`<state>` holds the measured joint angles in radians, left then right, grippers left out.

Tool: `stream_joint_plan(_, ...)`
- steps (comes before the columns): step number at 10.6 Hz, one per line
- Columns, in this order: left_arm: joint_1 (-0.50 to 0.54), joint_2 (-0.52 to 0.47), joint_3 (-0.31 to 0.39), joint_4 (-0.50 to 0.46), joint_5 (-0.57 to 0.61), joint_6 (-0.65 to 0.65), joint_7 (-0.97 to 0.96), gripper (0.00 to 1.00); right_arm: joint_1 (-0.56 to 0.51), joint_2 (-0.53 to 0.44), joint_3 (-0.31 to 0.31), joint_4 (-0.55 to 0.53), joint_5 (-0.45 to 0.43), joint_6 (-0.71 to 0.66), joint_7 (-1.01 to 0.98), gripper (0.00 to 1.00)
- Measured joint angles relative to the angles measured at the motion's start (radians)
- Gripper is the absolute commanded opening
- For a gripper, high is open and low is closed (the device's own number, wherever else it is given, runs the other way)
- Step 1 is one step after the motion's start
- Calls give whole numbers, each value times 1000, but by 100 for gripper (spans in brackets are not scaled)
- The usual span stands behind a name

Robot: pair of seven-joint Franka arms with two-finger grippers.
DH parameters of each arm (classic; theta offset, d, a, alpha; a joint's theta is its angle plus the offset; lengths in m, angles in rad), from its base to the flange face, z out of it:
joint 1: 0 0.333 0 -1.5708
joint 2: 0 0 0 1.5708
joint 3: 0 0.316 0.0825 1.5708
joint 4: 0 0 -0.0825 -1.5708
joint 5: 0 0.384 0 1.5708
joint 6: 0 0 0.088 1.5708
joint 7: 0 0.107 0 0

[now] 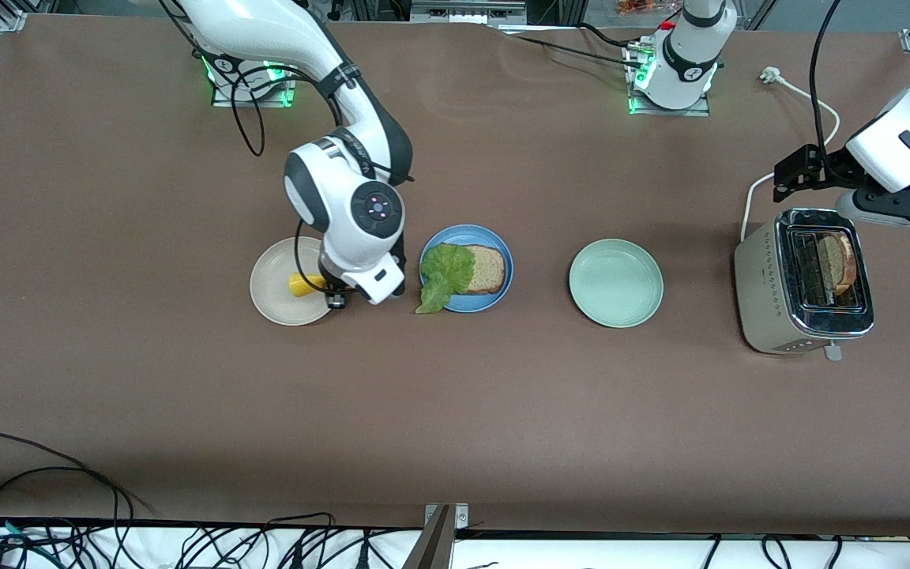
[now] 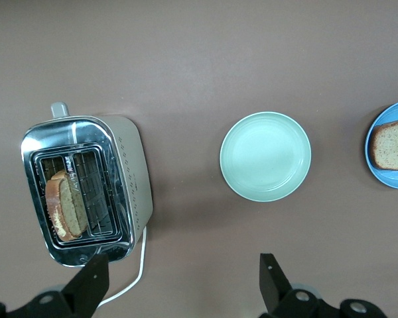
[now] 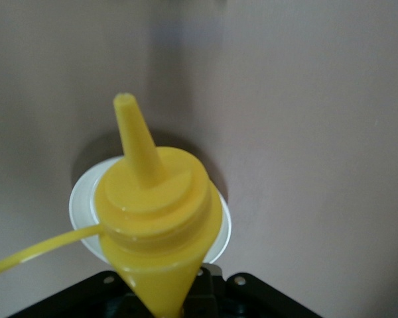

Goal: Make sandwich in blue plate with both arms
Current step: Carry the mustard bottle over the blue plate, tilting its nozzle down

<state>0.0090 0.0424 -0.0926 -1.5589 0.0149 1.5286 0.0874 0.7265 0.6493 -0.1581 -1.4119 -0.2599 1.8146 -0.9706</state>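
The blue plate (image 1: 502, 251) holds one toasted bread slice (image 1: 486, 269) with a ruffled lettuce leaf (image 1: 443, 278) over its end toward the right arm, the leaf hanging past the rim. In the left wrist view the blue plate (image 2: 385, 173) and its slice (image 2: 390, 144) show at the edge. A second bread slice (image 1: 838, 263) (image 2: 63, 205) stands in a toaster slot. My right gripper (image 1: 334, 298) (image 3: 166, 301) is shut on a yellow squeeze bottle (image 1: 305, 284) (image 3: 152, 212), tilted over the beige plate (image 1: 277, 304). My left gripper (image 2: 182, 281) hangs open and empty in the air beside the toaster.
A silver toaster (image 1: 771, 304) (image 2: 129, 172) stands at the left arm's end of the table, its white cord (image 1: 747, 205) running toward the bases. A bare pale green plate (image 1: 615, 283) (image 2: 265, 156) sits between toaster and blue plate.
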Motion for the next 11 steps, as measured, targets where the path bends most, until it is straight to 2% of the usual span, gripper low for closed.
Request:
stream_joint_plan(1,0,0,0,0,0,0,0,100,27,29,0,30,-21,-2,0,7)
stream_joint_plan(5,0,0,0,0,0,0,0,100,189,89,-1,67,-308,-135,32,7)
stream_joint_plan(8,0,0,0,0,0,0,0,100,243,91,-2,73,-475,-245,32,8)
stream_joint_plan(11,0,0,0,0,0,0,0,100,273,108,-2,91,-559,-295,32,9)
